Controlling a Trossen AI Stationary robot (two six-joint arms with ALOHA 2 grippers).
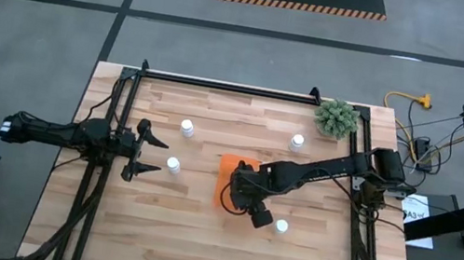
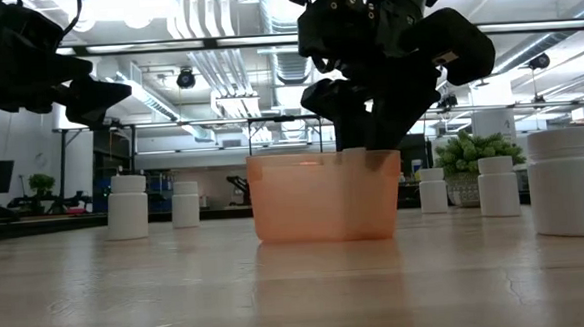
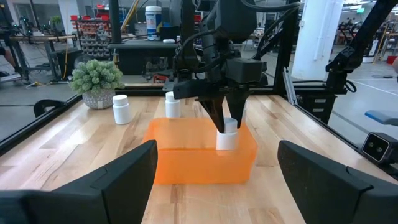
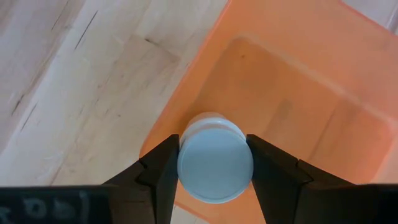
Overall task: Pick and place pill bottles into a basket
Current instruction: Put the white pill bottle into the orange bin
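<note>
The orange basket (image 1: 227, 169) sits mid-table. My right gripper (image 1: 237, 199) reaches down into its near right corner, shut on a white pill bottle (image 3: 227, 133) that stands upright inside the basket (image 3: 186, 149). Loose bottles stand on the table at the far left (image 1: 186, 126), left of the basket (image 1: 173, 165), at the far right (image 1: 296, 142) and near right (image 1: 281, 225). At the table's left side, my left gripper (image 1: 142, 148) is open and level, and its fingers touch nothing. My right gripper pinches the bottle's cap (image 4: 186, 168) between its two fingers (image 4: 163, 171), one on each side. The fingers come steeply from above, pointing down. The bottle is upright in the basket's corner (image 4: 163, 134). I cannot tell whether its bottom rests on the floor.
A small green plant (image 1: 336, 117) stands in the far right corner. Black frame rails (image 1: 221, 83) run along the far edge and both sides of the table. Bare wood lies along the near edge (image 1: 192, 256).
</note>
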